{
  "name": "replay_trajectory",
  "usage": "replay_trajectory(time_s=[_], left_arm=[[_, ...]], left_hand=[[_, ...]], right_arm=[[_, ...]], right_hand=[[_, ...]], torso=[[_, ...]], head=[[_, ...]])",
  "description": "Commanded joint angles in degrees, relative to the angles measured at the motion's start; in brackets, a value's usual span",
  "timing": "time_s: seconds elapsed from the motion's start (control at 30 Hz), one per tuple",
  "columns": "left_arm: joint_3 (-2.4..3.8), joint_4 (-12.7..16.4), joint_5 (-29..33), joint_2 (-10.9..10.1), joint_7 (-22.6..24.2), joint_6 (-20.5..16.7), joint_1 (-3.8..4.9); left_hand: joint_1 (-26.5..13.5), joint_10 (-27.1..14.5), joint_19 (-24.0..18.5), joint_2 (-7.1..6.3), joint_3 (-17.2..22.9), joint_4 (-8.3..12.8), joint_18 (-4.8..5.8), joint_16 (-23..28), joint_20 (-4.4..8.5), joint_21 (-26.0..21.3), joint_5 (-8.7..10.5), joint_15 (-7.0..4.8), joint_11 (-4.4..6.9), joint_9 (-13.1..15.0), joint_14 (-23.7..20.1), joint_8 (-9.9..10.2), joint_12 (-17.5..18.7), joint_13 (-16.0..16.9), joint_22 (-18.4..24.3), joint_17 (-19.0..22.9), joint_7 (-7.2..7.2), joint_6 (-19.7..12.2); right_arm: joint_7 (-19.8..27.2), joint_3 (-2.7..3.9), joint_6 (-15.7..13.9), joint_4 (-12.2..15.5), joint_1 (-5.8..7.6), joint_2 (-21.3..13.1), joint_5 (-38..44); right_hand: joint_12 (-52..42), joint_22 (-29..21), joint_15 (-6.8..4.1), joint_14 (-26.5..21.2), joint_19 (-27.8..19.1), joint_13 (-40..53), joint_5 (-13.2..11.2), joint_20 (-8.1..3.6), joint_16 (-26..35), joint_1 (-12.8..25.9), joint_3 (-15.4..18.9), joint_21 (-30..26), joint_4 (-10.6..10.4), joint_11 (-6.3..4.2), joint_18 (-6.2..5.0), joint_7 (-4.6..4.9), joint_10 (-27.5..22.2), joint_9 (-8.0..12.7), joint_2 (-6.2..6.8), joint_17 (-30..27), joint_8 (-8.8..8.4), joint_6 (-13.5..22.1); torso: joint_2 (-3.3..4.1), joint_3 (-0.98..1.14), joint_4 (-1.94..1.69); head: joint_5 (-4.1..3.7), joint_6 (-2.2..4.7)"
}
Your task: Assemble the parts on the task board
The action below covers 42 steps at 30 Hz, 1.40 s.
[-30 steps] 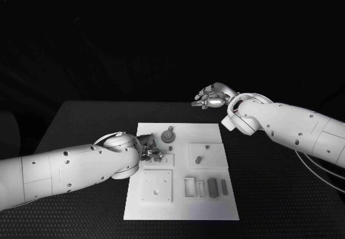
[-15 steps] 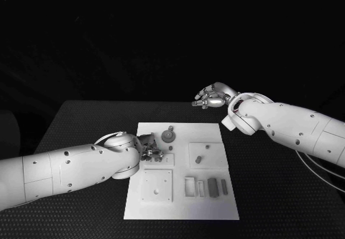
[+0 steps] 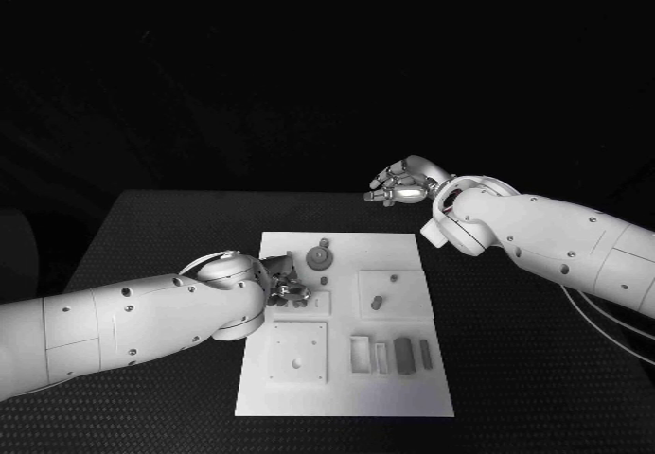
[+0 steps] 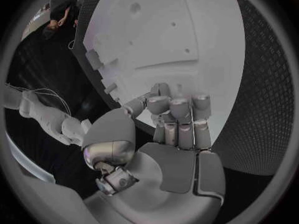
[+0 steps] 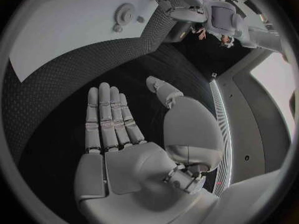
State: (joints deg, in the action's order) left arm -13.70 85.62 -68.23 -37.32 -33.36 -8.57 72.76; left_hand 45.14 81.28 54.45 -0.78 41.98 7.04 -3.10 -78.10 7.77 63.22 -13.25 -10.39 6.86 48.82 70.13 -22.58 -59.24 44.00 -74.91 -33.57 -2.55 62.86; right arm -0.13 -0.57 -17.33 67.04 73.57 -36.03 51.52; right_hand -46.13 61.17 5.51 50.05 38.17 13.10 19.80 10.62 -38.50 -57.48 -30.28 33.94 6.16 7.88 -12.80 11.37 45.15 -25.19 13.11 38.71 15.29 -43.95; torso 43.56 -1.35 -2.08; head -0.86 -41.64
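Black table under darkness: the left hand, fingers curled on nothing visible, hovers over the task board beside a round part, nearer than the flat, empty right hand.

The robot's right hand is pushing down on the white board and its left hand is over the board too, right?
Not quite. The right hand is off the task board, open above the black table beyond the board's far edge, as the head view shows. The left hand is over the board, as you said.
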Motion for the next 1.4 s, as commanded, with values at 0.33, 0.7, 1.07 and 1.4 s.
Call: replay_trajectory(time_s=[0.33,0.7,1.07,1.4], left_arm=[[-0.03,-0.09,-0.49,0.04,0.07,1.08,-0.16],[-0.03,0.09,-2.05,0.22,-0.16,3.28,-0.19],[-0.04,0.08,-4.28,0.63,0.06,4.21,-0.27],[-0.04,0.11,-4.28,0.84,0.13,4.89,-0.45]], left_hand=[[2.99,-1.36,0.09,2.40,0.32,-0.02,-0.54,-0.18,7.59,0.19,-0.12,-1.27,0.82,0.10,0.86,-0.19,0.18,-0.08,-0.78,0.08,4.01,8.40],[3.07,-1.38,0.07,2.31,0.26,-0.04,-0.54,-0.16,7.59,0.18,0.00,-1.29,0.81,0.10,0.84,-0.16,0.19,-0.10,-0.78,0.12,4.01,8.36],[3.66,-1.21,-0.04,1.55,-0.39,0.89,-0.53,-0.46,7.58,0.23,-1.59,-1.17,0.76,-0.08,0.91,-0.09,-0.09,-0.12,-0.85,0.21,3.99,8.73],[2.48,-1.16,-0.09,2.37,-1.10,1.10,-0.45,-1.08,7.51,0.34,-4.79,-1.01,0.86,-0.34,1.02,-0.10,-0.71,0.02,-0.90,0.18,4.08,9.29]], right_arm=[[0.64,0.01,0.68,0.09,-0.11,0.00,-0.16],[0.65,0.01,0.98,0.21,-0.22,-0.04,-0.37],[0.65,0.01,1.09,0.36,-0.22,-0.06,-0.38],[0.64,0.01,1.17,0.40,-0.23,-0.06,-0.39]], right_hand=[[-0.35,0.11,0.15,-0.38,-0.12,-0.14,0.34,0.38,-0.24,0.54,0.06,-0.28,-0.23,0.18,-0.70,1.33,-0.37,0.11,0.07,-0.10,0.21,0.52],[-0.39,0.13,0.16,-0.41,-0.14,-0.22,0.39,0.41,-0.26,0.59,0.10,-0.31,-0.28,0.19,-0.71,1.34,-0.40,0.14,0.06,-0.13,0.22,0.54],[-0.42,0.16,0.17,-0.46,-0.17,-0.30,0.45,0.43,-0.28,0.62,0.13,-0.34,-0.33,0.20,-0.72,1.34,-0.43,0.17,0.05,-0.17,0.23,0.55],[-0.46,0.18,0.18,-0.48,-0.20,-0.36,0.51,0.45,-0.29,0.64,0.15,-0.36,-0.36,0.20,-0.73,1.34,-0.44,0.18,0.03,-0.19,0.24,0.56]], torso=[[0.02,-0.03,0.00],[-0.02,-0.02,0.03],[0.01,0.02,0.05],[-0.01,0.04,0.04]], head=[[0.11,-0.08],[0.18,-0.32],[0.17,-0.27],[0.13,-0.30]])
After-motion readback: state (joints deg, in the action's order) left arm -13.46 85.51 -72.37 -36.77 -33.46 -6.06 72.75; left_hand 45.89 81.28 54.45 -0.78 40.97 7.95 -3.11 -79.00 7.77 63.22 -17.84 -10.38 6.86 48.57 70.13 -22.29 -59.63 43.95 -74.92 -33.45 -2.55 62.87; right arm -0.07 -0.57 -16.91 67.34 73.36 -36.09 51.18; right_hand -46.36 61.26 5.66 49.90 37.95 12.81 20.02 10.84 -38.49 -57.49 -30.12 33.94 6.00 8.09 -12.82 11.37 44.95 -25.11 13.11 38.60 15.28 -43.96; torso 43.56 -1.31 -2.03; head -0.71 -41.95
